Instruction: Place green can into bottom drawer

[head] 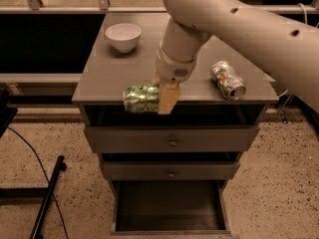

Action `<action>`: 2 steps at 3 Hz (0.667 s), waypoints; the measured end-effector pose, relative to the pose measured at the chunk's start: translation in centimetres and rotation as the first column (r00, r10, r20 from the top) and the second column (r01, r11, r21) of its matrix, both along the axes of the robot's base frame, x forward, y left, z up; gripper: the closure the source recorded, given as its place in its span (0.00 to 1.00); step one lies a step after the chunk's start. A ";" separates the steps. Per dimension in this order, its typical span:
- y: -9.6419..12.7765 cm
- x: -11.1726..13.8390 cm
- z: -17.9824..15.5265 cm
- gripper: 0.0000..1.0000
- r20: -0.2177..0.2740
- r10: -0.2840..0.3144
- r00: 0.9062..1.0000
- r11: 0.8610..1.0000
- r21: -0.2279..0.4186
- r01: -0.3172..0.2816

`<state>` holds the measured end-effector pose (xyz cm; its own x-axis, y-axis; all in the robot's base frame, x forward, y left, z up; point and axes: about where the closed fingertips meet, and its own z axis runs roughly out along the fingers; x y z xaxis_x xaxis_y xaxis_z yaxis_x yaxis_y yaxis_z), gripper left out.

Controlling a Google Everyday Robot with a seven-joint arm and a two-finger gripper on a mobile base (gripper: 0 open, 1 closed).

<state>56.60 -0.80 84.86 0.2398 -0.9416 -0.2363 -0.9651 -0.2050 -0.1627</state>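
My gripper (160,98) is shut on the green can (141,98), a dented green-and-white mottled can held on its side. It hangs in the air just in front of the cabinet top's front edge, left of centre. The bottom drawer (169,207) stands pulled open below, wide and deep with a dark grey floor, and nothing shows inside it. The can is well above the drawer and slightly left of its middle.
A white bowl (123,36) sits at the back left of the cabinet top (99,81). A silver-white can (228,79) with red and green marks lies at the right. Two shallower drawers with round knobs (173,143) are closed. A black stand leg (47,198) lies on the floor at the left.
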 end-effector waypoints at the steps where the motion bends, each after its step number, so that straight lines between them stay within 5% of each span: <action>1: -4.9 -5.4 -2.7 1.00 -0.016 -0.077 0.997 0.997 -0.019 0.077; 2: -4.8 -5.3 -2.6 1.00 -0.013 -0.076 0.997 0.997 -0.017 0.076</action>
